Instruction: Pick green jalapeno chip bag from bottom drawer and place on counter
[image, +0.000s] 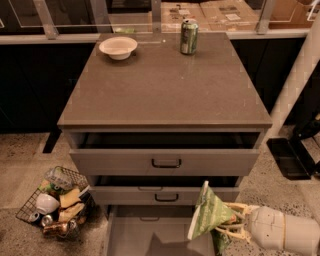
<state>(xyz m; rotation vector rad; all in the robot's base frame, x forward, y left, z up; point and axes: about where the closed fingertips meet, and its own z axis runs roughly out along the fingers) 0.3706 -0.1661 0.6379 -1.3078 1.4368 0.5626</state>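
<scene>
The green jalapeno chip bag (209, 212) is green with white edges and is held upright above the right side of the bottom drawer (135, 235). My gripper (229, 224), pale and coming in from the lower right, is shut on the bag's right side. The bag is lifted off the drawer floor, in front of the middle drawer. The counter (160, 85) is the grey-brown top of the cabinet, above and behind the bag.
A white bowl (118, 47) and a green soda can (189, 36) stand at the counter's far edge. The two upper drawers (165, 161) are partly open. A wire basket of trash (52, 202) sits on the floor at left. A dark object (290, 157) lies on the floor at right.
</scene>
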